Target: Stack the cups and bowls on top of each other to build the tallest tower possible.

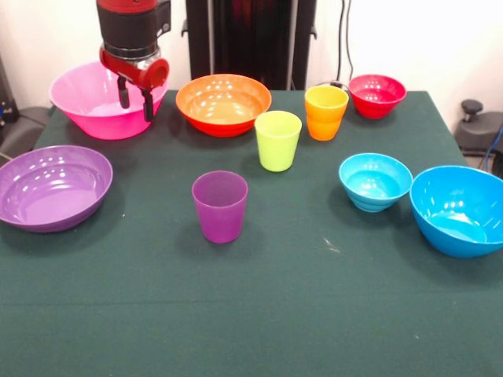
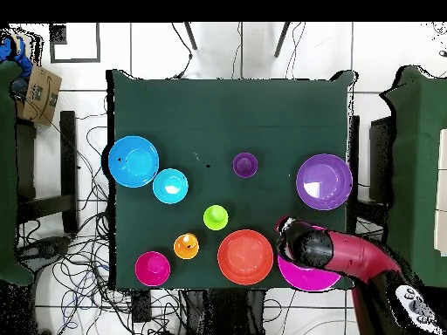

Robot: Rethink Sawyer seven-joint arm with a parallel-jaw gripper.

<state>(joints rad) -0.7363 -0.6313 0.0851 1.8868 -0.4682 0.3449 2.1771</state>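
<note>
My gripper (image 1: 135,100) is open and empty, and hangs over the right rim of the big pink bowl (image 1: 82,98) at the back left. Along the back stand the orange bowl (image 1: 224,102), the orange cup (image 1: 325,111) and the small red bowl (image 1: 377,94). The lime green cup (image 1: 278,140) and the purple cup (image 1: 220,206) stand upright mid-table. The shallow purple bowl (image 1: 51,187) is at the left. The small light blue bowl (image 1: 375,181) and the big blue bowl (image 1: 460,208) are at the right. No lime green bowl shows. Nothing is stacked.
The table has a dark green cloth (image 1: 259,314). In the overhead view the arm (image 2: 349,253) covers most of the pink bowl (image 2: 306,279). Cables lie on the floor around the table.
</note>
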